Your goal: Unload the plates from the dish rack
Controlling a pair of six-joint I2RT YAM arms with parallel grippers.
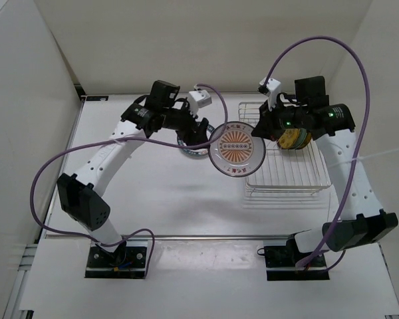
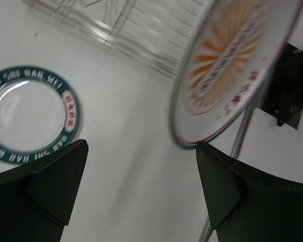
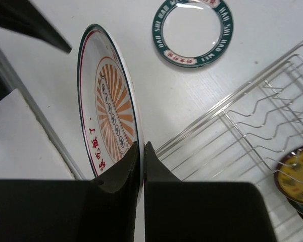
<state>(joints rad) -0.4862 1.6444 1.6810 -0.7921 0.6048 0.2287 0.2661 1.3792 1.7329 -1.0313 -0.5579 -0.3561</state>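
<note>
My right gripper (image 1: pixel 258 130) is shut on the rim of the white plate with the orange sunburst (image 1: pixel 237 149) and holds it in the air left of the dish rack (image 1: pixel 289 174). It shows edge-on in the right wrist view (image 3: pixel 107 101), pinched at the gripper (image 3: pixel 142 146), and in the left wrist view (image 2: pixel 232 65). My left gripper (image 1: pixel 201 126) is open (image 2: pixel 141 166), just left of that plate, above the white plate with the dark lettered rim (image 1: pixel 191 147), which lies flat on the table (image 2: pixel 28 121) (image 3: pixel 193 31). A yellow plate (image 1: pixel 294 139) stands in the rack (image 3: pixel 300 179).
The wire rack (image 3: pixel 252 121) sits at the right of the white table (image 1: pixel 159 193). White walls close the back and sides. A purple cable (image 1: pixel 186 143) crosses near the lettered plate.
</note>
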